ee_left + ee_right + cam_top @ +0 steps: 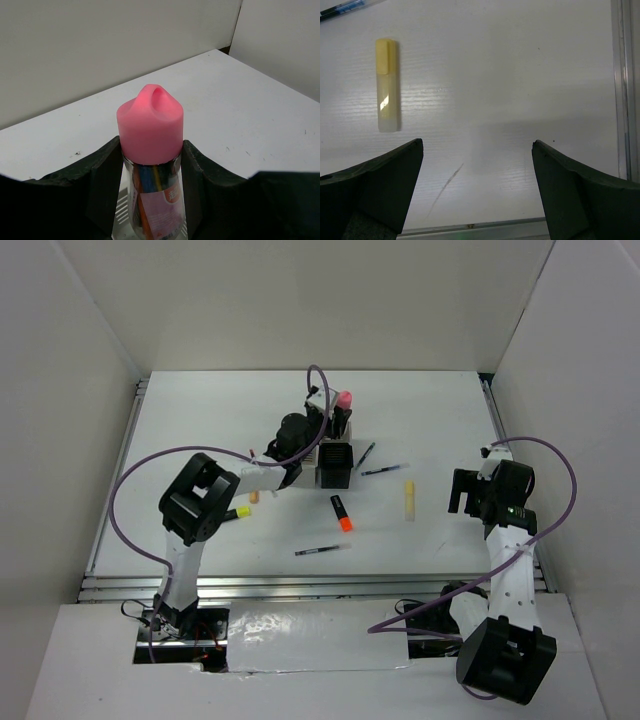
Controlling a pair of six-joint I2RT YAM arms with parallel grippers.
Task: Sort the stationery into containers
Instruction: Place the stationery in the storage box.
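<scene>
Both extended: left pincer (151,162) clamps pink-capped clear tube far forward, right pincer (477,172) hovers spread wide

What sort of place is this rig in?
Probably a lab test cell: white table boxed in by blank white panels, left arm and right arm mounted at its near edge, with cups, a pen and a pink-capped clear tube as staged props.

The white table (200,420) carries a cluster of square cups (335,468) at far centre. Just right of the cups lies a first pen (366,453), then a second pen (385,470). Nearer lie an orange highlighter (342,513), a pale yellow highlighter (409,500) to its right, and a third pen (322,550) nearest. A yellow highlighter (241,511) lies left.
</scene>
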